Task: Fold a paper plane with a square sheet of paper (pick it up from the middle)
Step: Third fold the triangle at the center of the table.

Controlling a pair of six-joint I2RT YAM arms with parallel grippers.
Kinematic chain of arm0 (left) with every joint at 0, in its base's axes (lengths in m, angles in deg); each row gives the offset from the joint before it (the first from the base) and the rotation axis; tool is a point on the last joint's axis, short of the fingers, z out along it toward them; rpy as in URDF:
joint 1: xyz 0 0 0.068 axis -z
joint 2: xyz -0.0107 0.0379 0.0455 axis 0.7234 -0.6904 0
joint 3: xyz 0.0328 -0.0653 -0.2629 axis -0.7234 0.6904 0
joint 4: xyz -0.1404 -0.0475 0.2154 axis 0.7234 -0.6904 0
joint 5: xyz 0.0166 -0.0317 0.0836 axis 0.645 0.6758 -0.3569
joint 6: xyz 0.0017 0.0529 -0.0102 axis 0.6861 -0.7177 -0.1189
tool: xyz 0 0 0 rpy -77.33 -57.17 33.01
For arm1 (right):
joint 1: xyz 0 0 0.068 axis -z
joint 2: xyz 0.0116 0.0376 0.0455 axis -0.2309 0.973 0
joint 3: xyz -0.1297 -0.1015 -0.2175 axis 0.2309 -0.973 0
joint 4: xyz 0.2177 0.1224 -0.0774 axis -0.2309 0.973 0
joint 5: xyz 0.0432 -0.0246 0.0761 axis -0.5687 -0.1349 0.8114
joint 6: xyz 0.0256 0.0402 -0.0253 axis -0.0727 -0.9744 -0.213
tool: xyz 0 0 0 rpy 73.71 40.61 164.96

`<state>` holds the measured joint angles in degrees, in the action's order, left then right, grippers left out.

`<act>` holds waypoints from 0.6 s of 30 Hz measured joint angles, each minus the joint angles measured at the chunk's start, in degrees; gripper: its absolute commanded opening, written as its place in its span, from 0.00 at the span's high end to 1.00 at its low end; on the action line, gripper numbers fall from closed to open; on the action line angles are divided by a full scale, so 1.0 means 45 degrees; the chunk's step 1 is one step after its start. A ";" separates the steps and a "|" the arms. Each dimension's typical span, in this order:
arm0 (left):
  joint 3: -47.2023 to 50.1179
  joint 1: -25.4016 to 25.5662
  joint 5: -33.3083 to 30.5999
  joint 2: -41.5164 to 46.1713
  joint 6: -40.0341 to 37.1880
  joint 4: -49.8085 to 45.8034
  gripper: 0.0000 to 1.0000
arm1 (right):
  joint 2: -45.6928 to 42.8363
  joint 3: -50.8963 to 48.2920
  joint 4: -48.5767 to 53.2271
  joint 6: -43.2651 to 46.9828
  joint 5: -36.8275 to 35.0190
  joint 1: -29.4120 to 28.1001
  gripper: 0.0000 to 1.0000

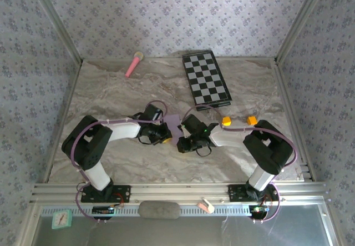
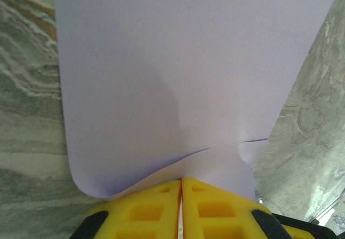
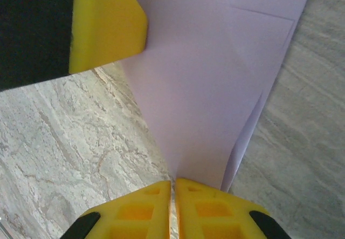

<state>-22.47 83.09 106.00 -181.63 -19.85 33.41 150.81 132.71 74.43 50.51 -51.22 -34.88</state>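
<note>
Soft even daylight, slightly hazy overhead view, gentle shadow across the lilac paper (image 2: 161,115), wrist close-ups mildly soft.

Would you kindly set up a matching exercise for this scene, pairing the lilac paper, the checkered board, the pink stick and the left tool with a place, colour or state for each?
Things:
1. square sheet of paper
2. checkered board
3. pink stick
4. left tool

Descriptions:
A. black and white, far side of the table, right of centre
B. yellow fingers, shut on a paper edge
C. pale lilac, mid-table between the two arms
D. far side of the table, left of centre, near the back wall

Pairs: 1-C, 2-A, 3-D, 4-B
</note>
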 measured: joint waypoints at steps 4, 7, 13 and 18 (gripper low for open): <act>-0.0155 -0.0005 0.0010 -0.0083 0.0000 -0.0204 0.90 | -0.0151 -0.0345 -0.0457 -0.0131 0.0121 0.0087 0.88; -0.0223 -0.0010 0.0078 -0.0151 0.0000 -0.0233 0.90 | -0.0476 -0.0675 -0.0651 -0.0136 0.0141 0.0121 0.87; -0.0316 -0.0015 0.0112 -0.0194 0.0000 -0.0364 0.90 | -0.1603 -0.0894 -0.0379 -0.0243 0.0141 0.0117 0.82; -0.0374 -0.0034 0.0151 -0.0219 0.0005 -0.0452 0.90 | -0.1710 -0.0437 -0.0442 -0.0471 -0.0015 0.0019 0.87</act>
<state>-24.15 82.94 106.67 -182.62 -19.83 31.38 143.12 130.74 72.44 48.39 -51.29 -34.79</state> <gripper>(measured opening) 0.101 0.152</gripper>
